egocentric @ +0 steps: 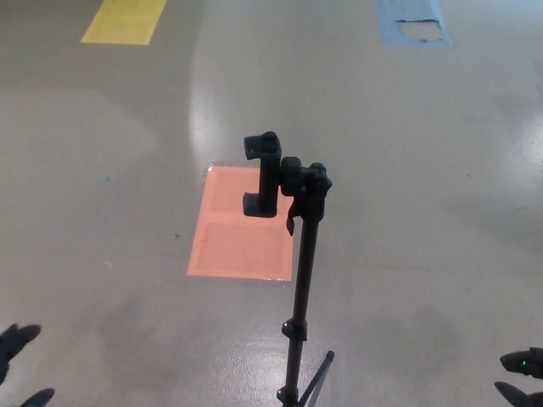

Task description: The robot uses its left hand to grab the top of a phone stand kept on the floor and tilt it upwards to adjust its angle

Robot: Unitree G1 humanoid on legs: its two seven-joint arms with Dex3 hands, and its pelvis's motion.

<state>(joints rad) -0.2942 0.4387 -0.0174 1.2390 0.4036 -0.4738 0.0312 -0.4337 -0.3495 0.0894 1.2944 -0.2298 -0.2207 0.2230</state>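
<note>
Grey floor [407, 170], orange patch [242, 222] centre. Phone stand [293, 254] upright mid-frame, clamp on top, untouched. Left hand [17, 360] well left of it at bottom-left edge, fingertips spread. Right hand [524, 377] bottom-right corner, grip unclear.

There was one phone stand [293, 254] on the floor [407, 170]. Three coloured floor patches were there: one orange [237, 229], one yellow [123, 20], one blue [411, 21]. Two robot hands showed, left [19, 365] and right [524, 377].
</note>
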